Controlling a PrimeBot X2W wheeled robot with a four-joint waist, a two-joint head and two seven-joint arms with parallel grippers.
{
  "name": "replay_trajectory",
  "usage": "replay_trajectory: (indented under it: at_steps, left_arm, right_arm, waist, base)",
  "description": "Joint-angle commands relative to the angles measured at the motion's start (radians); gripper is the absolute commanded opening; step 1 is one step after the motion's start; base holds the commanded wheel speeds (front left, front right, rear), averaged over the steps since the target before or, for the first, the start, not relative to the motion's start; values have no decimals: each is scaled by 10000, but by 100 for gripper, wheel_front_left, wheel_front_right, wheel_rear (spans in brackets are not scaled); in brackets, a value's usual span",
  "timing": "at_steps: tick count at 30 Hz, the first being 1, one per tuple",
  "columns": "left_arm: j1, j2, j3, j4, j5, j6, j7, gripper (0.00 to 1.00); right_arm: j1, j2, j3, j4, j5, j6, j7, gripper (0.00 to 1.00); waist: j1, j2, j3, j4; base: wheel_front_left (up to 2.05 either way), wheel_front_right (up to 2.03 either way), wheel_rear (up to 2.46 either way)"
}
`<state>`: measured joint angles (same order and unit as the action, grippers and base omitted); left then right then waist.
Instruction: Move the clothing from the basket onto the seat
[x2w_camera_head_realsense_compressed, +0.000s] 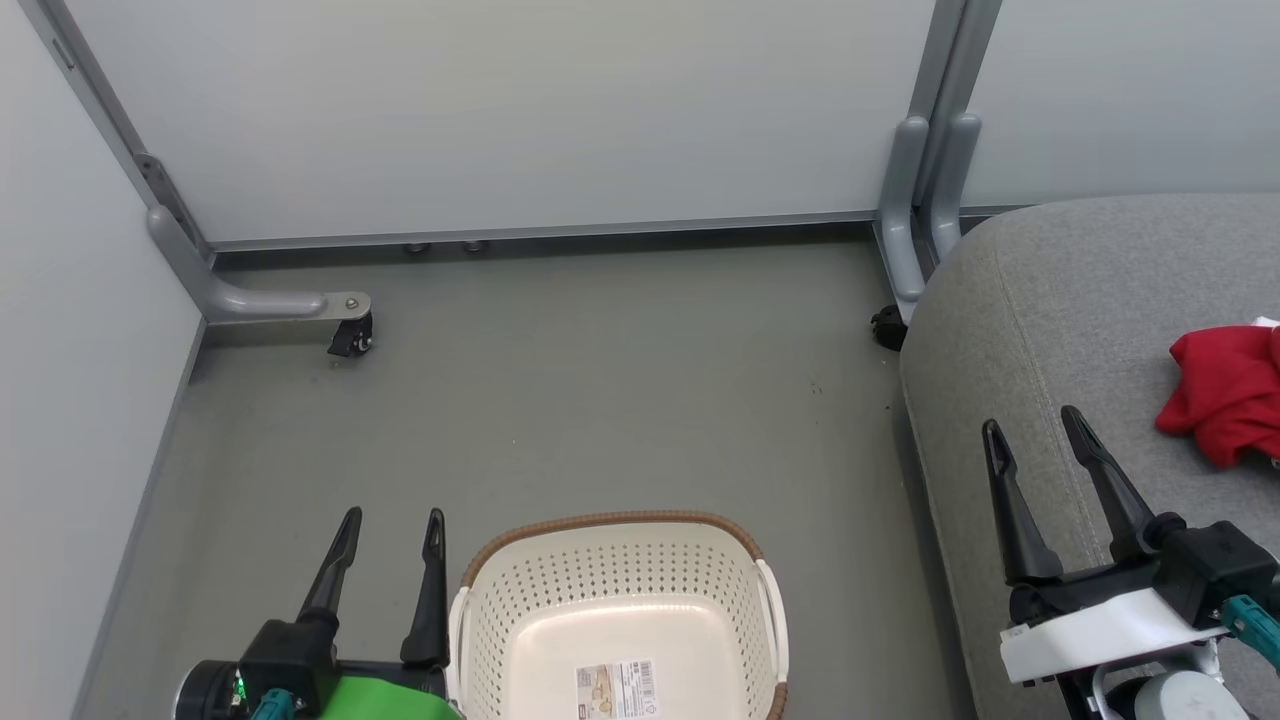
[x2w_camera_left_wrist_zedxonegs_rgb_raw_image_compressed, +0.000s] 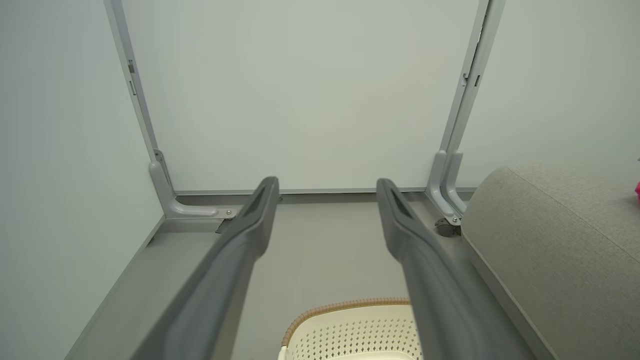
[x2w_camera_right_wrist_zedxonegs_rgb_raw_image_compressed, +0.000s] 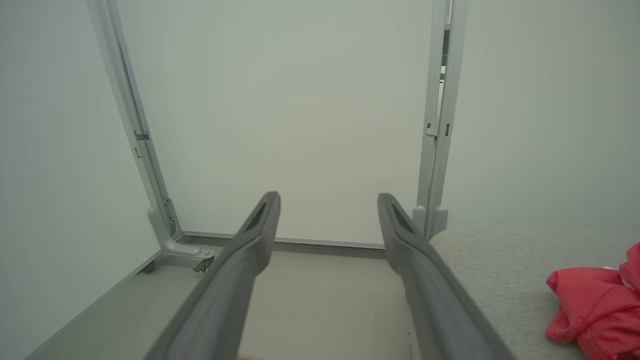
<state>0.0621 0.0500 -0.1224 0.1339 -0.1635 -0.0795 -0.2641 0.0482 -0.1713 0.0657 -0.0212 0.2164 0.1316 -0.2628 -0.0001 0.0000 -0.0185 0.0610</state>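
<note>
My left gripper (x2w_camera_head_realsense_compressed: 394, 515) and right gripper (x2w_camera_head_realsense_compressed: 1030, 420) gape empty; basket (x2w_camera_head_realsense_compressed: 610, 520) looks bare, red clothing (x2w_camera_head_realsense_compressed: 1225, 390) on seat (x2w_camera_head_realsense_compressed: 1050, 300), so I'd retreat without snagging either.

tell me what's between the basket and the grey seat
A strip of bare grey floor lies between the basket and the seat, as the head view shows.

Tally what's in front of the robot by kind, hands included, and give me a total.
Basket: 1, cream-white
Seat: 1, grey
Red clothing heap: 1, lying on the seat; the garments in it cannot be told apart
Hands: 2, left hand and right hand, both open
Total: 5
</note>
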Motion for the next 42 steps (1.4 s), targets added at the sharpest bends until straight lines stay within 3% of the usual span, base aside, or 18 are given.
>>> replay_trajectory:
  at_steps: [1, 22, 23, 27, 42]
  left_arm:
    - [95, 12, 6, 9, 128, -47, -4, 100]
    - [149, 12, 225, 159, -152, 154, -2, 100]
    - [7, 0, 209, 140, -118, 98, 2, 0]
    - [44, -4, 198, 403, -250, 92, 20, 0]
    - [-327, 121, 483, 545, -3209, -22, 648, 0]
  right_arm:
    - [28, -6, -25, -17, -2, -19, -29, 100]
    - [121, 81, -119, -60, -130, -19, -29, 100]
    - [27, 51, -123, -42, -76, 0, 0, 0]
    - [127, 124, -79, 220, 55, 0, 28, 0]
    - [-227, 206, -261, 689, 2959, -2, 640, 0]
  waist:
    - [1, 0, 4, 1]
    - [1, 0, 4, 27]
    - [1, 0, 3, 27]
    - [1, 0, 4, 24]
    - [1, 0, 29, -52]
  base:
    - [0, 0, 0]
    - [0, 0, 0]
    - [0, 0, 0]
    - [0, 0, 0]
    - [0, 0, 0]
